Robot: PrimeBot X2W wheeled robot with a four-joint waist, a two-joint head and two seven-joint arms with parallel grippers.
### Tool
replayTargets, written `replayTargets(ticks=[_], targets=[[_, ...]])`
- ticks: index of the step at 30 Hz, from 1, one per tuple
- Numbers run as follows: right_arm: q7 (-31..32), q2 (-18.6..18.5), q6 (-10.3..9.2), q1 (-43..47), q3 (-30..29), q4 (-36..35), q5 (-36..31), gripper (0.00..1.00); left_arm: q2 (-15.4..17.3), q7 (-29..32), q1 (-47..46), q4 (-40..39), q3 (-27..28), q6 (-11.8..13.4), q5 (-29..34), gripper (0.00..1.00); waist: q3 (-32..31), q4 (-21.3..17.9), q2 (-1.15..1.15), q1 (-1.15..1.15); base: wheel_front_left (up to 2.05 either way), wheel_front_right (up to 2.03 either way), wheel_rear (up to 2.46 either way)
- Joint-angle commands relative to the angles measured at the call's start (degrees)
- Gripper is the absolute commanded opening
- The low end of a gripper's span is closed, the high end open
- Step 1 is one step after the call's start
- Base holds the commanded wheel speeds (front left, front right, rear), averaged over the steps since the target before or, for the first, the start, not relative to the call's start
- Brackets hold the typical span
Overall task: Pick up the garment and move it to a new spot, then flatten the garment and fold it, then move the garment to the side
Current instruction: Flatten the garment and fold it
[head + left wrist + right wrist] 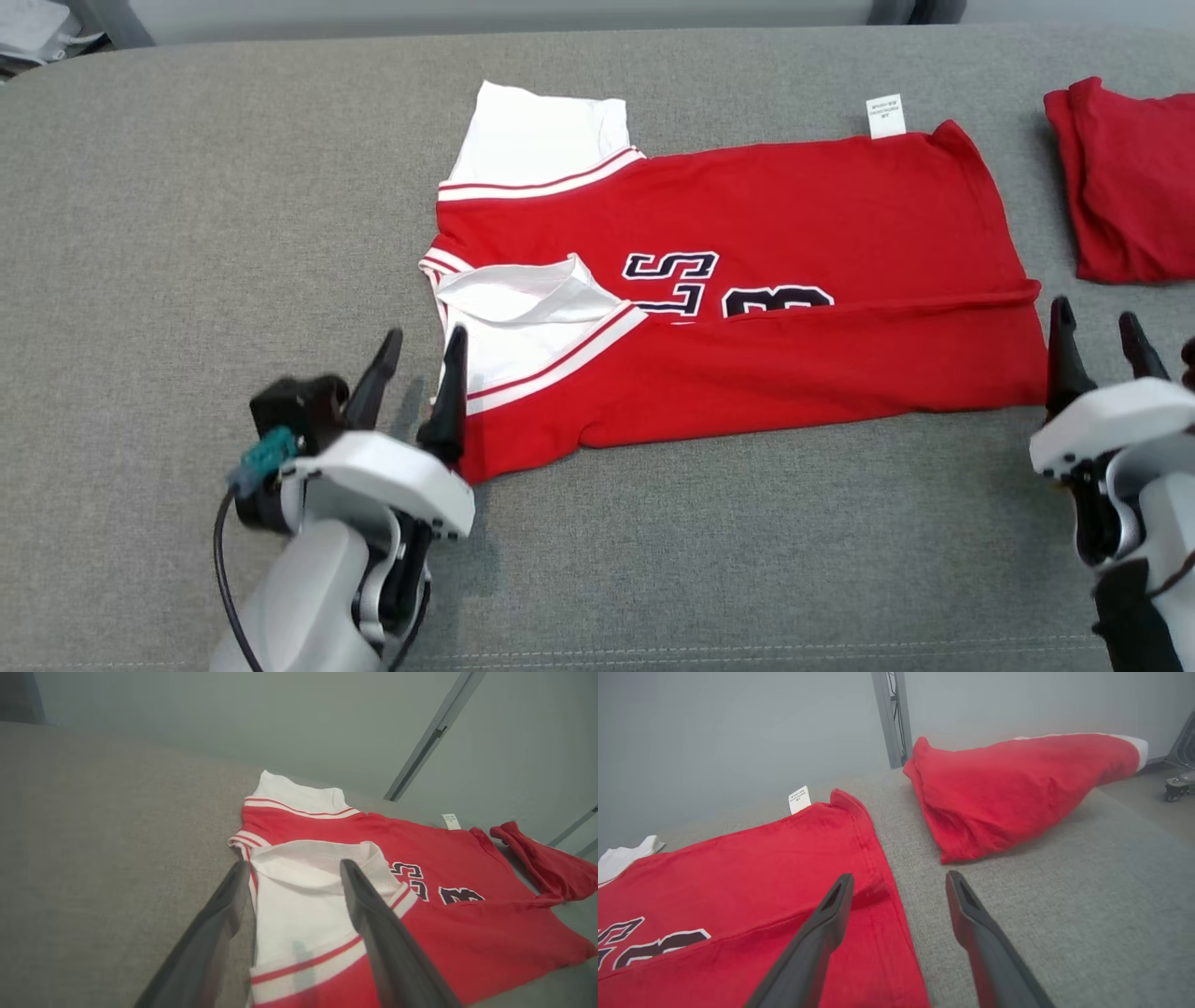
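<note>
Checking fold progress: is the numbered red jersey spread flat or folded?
Partly folded: the red fabric jersey with white sleeves has its near edge turned over, hiding part of the black number print.

The garment point(747, 280) lies spread across the middle of the desk point(187, 233), somewhat nearer the far edge. Its neck end points toward the left edge and its hem toward the right edge, with the near long side folded over onto itself. A label point(885, 116) juts from its far side. A second garment point(1130, 187) sits by the right edge, apart from it. The left tool point(425, 333) stands at its near-left corner, the right tool point(1093, 312) at its near-right corner.
</note>
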Motion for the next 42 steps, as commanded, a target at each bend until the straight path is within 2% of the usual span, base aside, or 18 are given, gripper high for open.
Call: replayTargets(ticks=[1,8,15,20,25,26,27,28,29,36,42], targets=[[-0.76,0.16,-0.01,2.91,0.61,-2.62,0.3,1.0,0.95,0.04,2.06,-1.93,2.19,0.82,-1.07,1.0,-0.72,0.02,0.0,0.0,0.0,0.0,0.0],[-0.77,1.16,-0.01,10.36,-1.06,-7.57,1.21,1.0,0.98,5.06,10.84,-4.54,2.0,3.79,-4.07,1.0,-2.05,0.04,0.0,0.0,0.0,0.0,0.0],[-0.77,1.92,-0.01,11.6,-0.66,-9.0,1.69,1.0,1.07,8.48,11.36,-3.98,0.93,5.75,-4.11,1.0,-2.14,-0.48,0.0,0.0,0.0,0.0,0.0],[-0.77,2.21,-0.01,11.43,0.15,-8.87,2.03,1.0,0.87,10.1,10.21,-1.81,0.33,6.17,-4.15,1.0,-2.21,-1.11,0.0,0.0,0.0,0.0,0.0],[-0.77,2.13,-0.01,11.37,1.38,-8.24,2.67,1.0,0.6,9.44,9.21,0.1,0.11,5.54,-4.15,1.0,-2.36,-1.4,0.0,0.0,0.0,0.0,0.0],[-0.77,2.04,-0.01,11.38,1.58,-8.14,2.83,1.0,0.6,9.48,9.04,0.58,-0.06,5.3,-4.12,0.67,-2.4,-1.4,0.0,0.0,0.0,0.0,0.0],[-0.77,1.96,-0.01,11.38,1.75,-8.05,3.01,1.0,0.54,9.44,8.91,0.96,-0.16,4.99,-4.2,0.41,-2.43,-1.39,0.0,0.0,0.0,0.0,0.0],[-0.77,1.88,-0.01,11.38,1.9,-7.97,3.21,1.0,0.52,9.52,8.85,1.24,-0.44,4.52,-4.21,0.24,-2.47,-1.37,0.0,0.0,0.0,0.0,0.0],[-0.77,1.79,-0.01,11.38,2.01,-7.87,3.45,1.0,0.55,9.77,8.87,1.45,-0.81,3.93,-4.24,0.0,-2.51,-1.33,0.0,0.0,0.0,0.0,0.0],[-0.77,2.05,-0.01,10.68,3.02,-5.9,7.37,1.0,1.71,9.98,9.65,1.28,-1.16,2.52,-4.58,0.0,-2.89,-0.69,0.0,0.0,0.0,0.0,0.0],[-0.65,1.17,-0.01,8.08,5.1,-0.08,11.84,1.0,2.92,10.1,10.24,-0.73,-1.27,2.57,-4.44,0.0,-2.82,0.6,0.0,0.0,0.0,0.0,0.0]])
